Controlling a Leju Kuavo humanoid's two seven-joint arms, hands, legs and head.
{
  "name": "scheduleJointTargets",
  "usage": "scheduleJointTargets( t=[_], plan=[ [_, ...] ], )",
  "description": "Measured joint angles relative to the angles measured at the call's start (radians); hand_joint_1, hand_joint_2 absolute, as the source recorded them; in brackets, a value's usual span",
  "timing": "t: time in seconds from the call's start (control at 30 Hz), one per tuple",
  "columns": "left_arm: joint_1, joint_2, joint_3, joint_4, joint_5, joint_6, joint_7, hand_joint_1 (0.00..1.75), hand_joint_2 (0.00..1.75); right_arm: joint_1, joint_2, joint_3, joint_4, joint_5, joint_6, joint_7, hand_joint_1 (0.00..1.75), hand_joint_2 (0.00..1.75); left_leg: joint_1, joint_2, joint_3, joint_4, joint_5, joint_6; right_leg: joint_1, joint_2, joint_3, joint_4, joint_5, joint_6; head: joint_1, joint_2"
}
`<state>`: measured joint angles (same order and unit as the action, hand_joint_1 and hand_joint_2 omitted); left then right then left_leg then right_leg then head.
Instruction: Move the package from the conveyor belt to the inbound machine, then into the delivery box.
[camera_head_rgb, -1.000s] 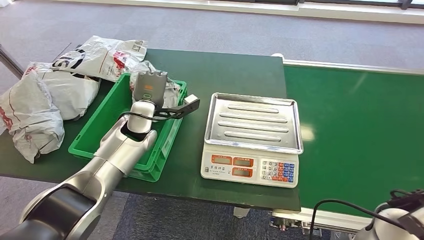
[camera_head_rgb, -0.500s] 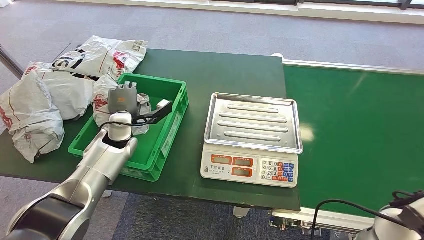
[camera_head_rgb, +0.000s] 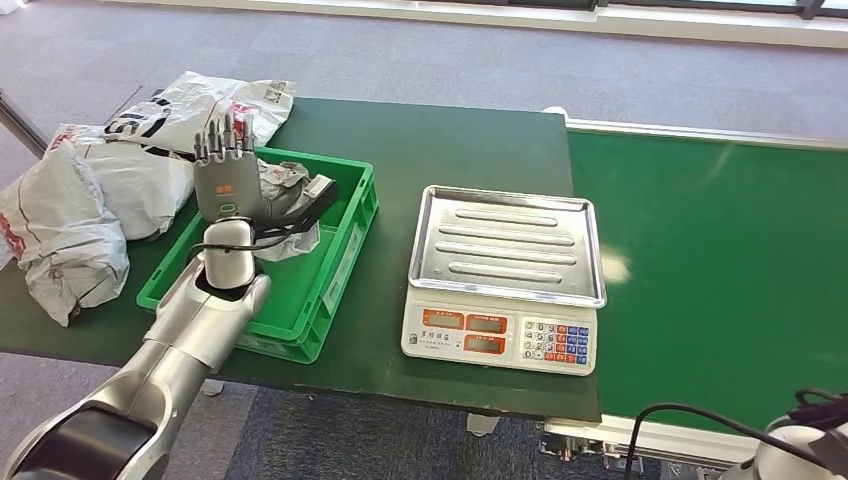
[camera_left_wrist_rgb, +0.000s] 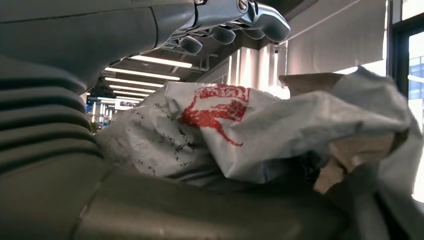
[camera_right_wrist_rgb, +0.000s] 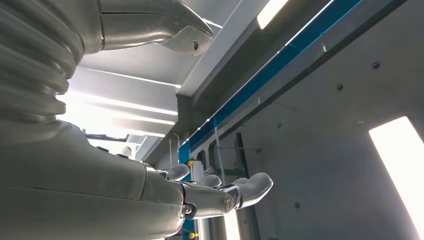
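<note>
The package (camera_head_rgb: 280, 180), a crumpled white mailer bag with red print, lies in the green delivery box (camera_head_rgb: 340, 270) on the left of the table. My left hand (camera_head_rgb: 225, 170) stands over the box right beside the bag, fingers (camera_head_rgb: 222, 135) straight and spread, thumb out toward the box's right side. In the left wrist view the package (camera_left_wrist_rgb: 250, 135) sits just in front of the palm, with the fingers (camera_left_wrist_rgb: 235, 20) stretched above it and not wrapped around it. My right hand (camera_right_wrist_rgb: 150, 190) hangs low with its fingers apart and nothing in them.
The weighing scale (camera_head_rgb: 505, 250) with its steel tray stands bare at the table's middle. The green conveyor belt (camera_head_rgb: 720, 270) runs along the right. A pile of white mailer bags (camera_head_rgb: 90, 200) lies left of and behind the box.
My left hand carried the package leftward over the box's inside, then straightened its fingers off the bag, which now rests in the box.
</note>
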<state>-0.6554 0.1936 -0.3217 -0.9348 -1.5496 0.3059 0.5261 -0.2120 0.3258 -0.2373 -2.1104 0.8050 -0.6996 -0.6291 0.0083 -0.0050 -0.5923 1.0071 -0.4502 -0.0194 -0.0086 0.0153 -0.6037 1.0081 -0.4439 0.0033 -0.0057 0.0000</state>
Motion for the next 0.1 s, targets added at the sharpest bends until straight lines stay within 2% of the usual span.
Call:
scheduleJointTargets(
  t=[0.1],
  plan=[
    [0.005,0.006,-0.007,-0.021,0.000,0.000,0.003,0.00,0.00,0.001,0.000,0.000,0.000,-0.001,0.000,0.000,0.00,1.75,0.000,0.000,0.000,0.000,0.000,0.000,0.000,0.000,0.000,0.000,0.000,0.000,0.000,0.000]
  ],
)
